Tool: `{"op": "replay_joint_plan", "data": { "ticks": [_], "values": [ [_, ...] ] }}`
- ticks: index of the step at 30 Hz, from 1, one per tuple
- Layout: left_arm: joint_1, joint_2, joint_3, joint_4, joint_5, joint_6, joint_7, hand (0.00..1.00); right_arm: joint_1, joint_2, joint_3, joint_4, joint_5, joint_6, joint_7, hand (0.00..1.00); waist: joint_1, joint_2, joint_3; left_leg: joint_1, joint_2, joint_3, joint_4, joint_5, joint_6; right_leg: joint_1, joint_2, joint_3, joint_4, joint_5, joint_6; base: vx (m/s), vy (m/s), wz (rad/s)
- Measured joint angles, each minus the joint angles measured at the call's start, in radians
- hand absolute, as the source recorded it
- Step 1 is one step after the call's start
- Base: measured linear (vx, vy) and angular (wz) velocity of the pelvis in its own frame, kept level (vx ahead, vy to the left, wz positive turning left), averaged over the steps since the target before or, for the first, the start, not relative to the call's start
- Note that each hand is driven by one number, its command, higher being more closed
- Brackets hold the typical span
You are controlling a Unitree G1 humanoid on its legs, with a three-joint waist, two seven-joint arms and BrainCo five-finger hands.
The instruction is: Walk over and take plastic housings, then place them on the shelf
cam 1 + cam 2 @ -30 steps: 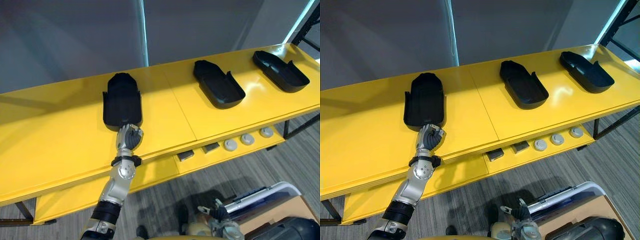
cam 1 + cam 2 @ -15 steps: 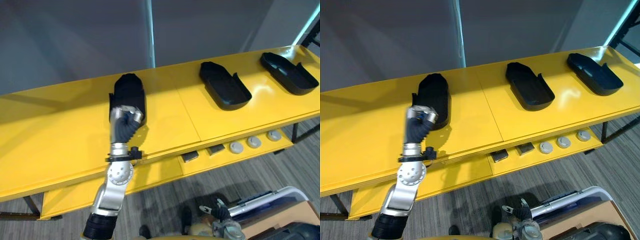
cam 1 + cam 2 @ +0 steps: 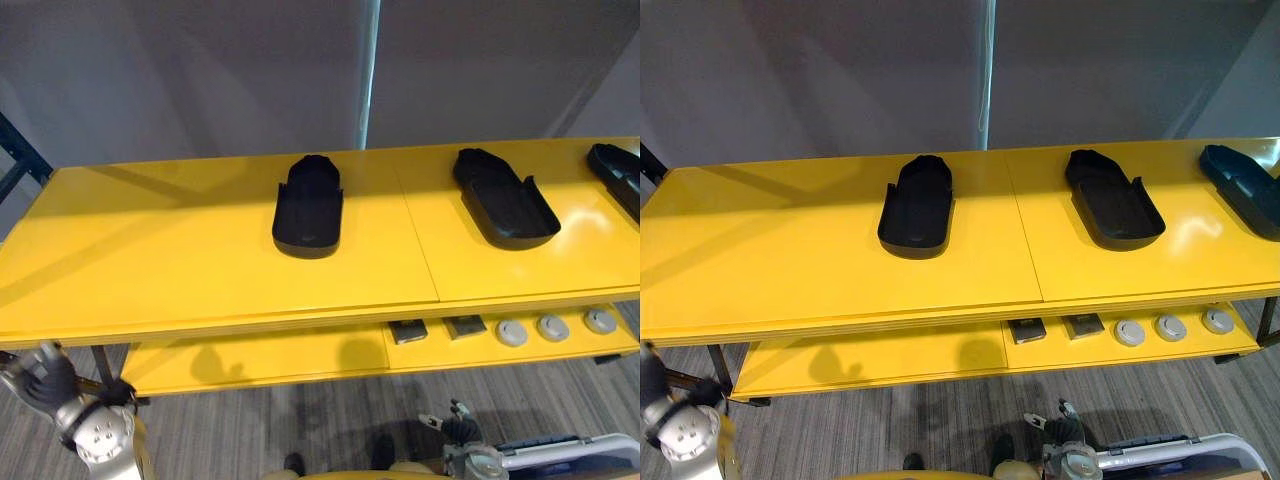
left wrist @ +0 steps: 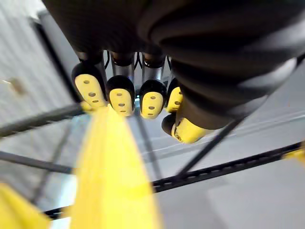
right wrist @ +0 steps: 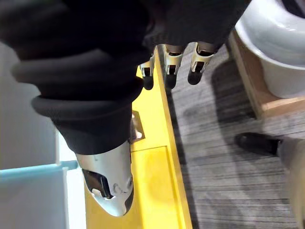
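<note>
Evidently the set-down looks finished, so treat this step as a clean departure to fetch the next piece. Three black scoop-shaped plastic housings (image 3: 309, 206) lie hollow side up on the long yellow shelf (image 3: 150, 260); the first sits at mid-frame, the second housing (image 3: 504, 198) to its right, and the third housing (image 3: 620, 172) is cut by the right edge; all three are well apart.

As you turn away, carry both arms low and clear of the shelf's front lip; a brush against it could, I judge, shift a piece already laid. The bare yellow stretch at the left of the frame looks the natural spot for the next one; space it like the others.

Your left robot hand (image 3: 45, 373) hangs in the lower left corner, below the shelf's front edge and far from every housing; in its wrist view the fingers (image 4: 121, 98) are curled in with the thumb close beside them, and they hold nothing. Your right robot hand (image 5: 170, 71) has its fingers fairly straight and empty, over grey floor beside a yellow edge.
</note>
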Motion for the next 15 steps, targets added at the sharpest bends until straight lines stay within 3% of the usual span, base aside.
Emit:
{"op": "replay_joint_plan", "data": {
  "ticks": [5, 10, 15],
  "values": [
    [0.000, -0.033, -0.123, 0.296, -0.001, 0.037, -0.102, 0.00, 0.002, 0.007, -0.001, 0.019, 0.001, 0.002, -0.004, 0.00, 0.004, -0.006, -0.004, 0.009, -0.001, 0.011, -0.004, -0.001, -0.002, 0.002, -0.001, 0.009, 0.000, -0.001, 0.001, -0.01, 0.007, -0.05],
    [-0.006, -0.047, -0.234, 0.327, 0.001, 0.036, -0.151, 0.00, -0.003, 0.007, -0.003, 0.021, 0.001, 0.003, -0.013, 0.00, -0.012, -0.005, -0.003, 0.011, -0.001, 0.012, -0.004, -0.003, -0.006, 0.001, -0.001, 0.010, -0.001, -0.001, 0.001, 0.00, 0.000, 0.00],
    [-0.042, -0.041, -0.326, 0.347, 0.037, 0.033, -0.188, 0.00, -0.006, 0.007, -0.009, 0.022, 0.001, 0.004, -0.022, 0.00, -0.020, 0.013, 0.007, 0.016, 0.001, 0.025, -0.005, -0.004, -0.007, -0.001, 0.003, 0.023, -0.001, -0.001, 0.001, 0.01, 0.003, -0.08]
  ]
}}
